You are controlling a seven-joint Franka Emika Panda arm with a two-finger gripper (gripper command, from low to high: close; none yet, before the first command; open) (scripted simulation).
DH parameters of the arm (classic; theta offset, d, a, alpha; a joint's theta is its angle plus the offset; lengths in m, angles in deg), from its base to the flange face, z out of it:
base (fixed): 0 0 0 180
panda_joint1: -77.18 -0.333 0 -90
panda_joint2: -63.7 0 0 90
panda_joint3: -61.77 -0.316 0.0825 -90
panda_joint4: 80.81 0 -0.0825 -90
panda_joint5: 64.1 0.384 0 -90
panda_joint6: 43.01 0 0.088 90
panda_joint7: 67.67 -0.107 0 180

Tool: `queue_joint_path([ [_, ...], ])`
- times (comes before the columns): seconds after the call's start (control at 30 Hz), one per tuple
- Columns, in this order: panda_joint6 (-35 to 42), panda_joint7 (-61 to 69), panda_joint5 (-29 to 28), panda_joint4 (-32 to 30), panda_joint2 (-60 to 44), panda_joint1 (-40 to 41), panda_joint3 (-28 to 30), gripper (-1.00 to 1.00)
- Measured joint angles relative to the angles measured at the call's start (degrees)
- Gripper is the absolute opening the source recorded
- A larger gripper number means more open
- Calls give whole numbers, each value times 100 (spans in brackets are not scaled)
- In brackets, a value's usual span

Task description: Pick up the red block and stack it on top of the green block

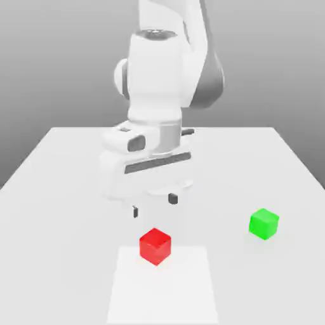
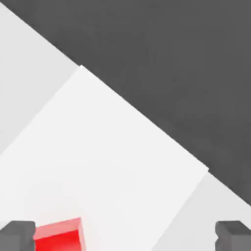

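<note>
The red block (image 1: 155,245) is a small glossy cube resting on the table near its front edge. In the hand view the red block (image 2: 59,237) lies close to one fingertip (image 2: 17,234), off centre between the two. My gripper (image 1: 153,205) hangs open a little above and behind the red block, touching nothing. The green block (image 1: 264,223) sits on the table toward the exterior view's right, well apart from the red one and from the gripper.
The white table (image 1: 57,184) carries a brighter white rectangle (image 1: 184,285) at its front, on whose back edge the red block rests. The table's front edge (image 2: 147,117) runs close by in the hand view.
</note>
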Motion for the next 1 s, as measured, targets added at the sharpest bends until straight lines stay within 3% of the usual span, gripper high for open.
queue_joint_path([
  [0.17, -812, 873, 628, -220, -975, -179, 51, 0],
  [0.3, -1513, 1441, 1409, -108, -1809, 282, -626, 0],
  [0.33, -1665, 1512, 1496, -84, -1985, 459, -820, -100],
  [0.57, -1680, 1519, 1508, -80, -2015, 514, -877, -100],
  [0.8, -574, 843, 558, -270, -709, 522, -614, -100],
  [1.0, -114, 835, 588, -281, -239, 39, -1044, -100],
])
